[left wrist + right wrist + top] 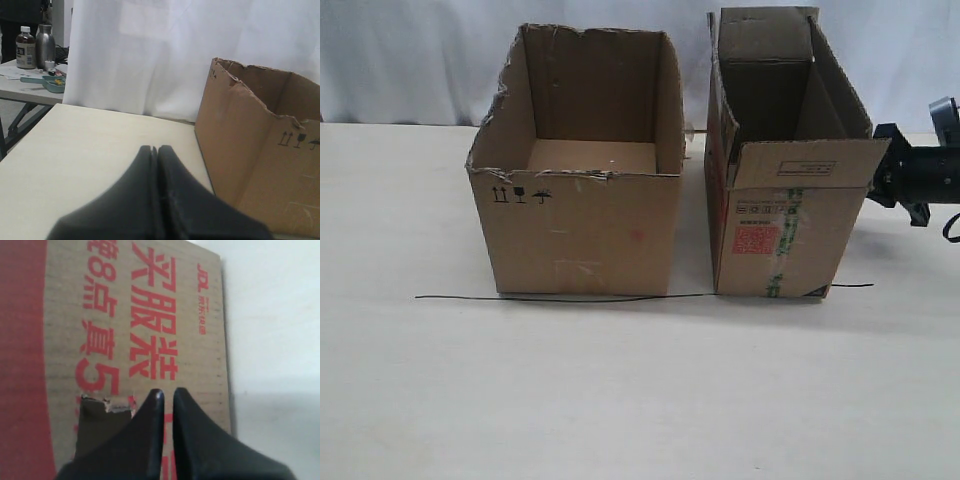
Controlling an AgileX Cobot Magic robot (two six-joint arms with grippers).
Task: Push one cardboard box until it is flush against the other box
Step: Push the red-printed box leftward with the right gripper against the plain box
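The cardboard box (785, 230), narrow and tall with open flaps, a red square label and green-printed tape, stands at the right. The other box (585, 235), wider with a torn rim and black handling symbols, stands to its left, and a narrow gap separates them. My right gripper (880, 165) is at the narrow box's right side, low down. In the right wrist view its fingertips (165, 392) are shut, right up against the red-printed side (150, 315). My left gripper (155, 148) is shut and empty above the table, left of the torn box (250, 150); the exterior view does not show it.
A thin black wire (570, 298) lies on the table along the boxes' front bases. A white curtain (420, 60) hangs behind. In the left wrist view a side table (30, 85) beyond the table's edge holds bottles and a teal dish.
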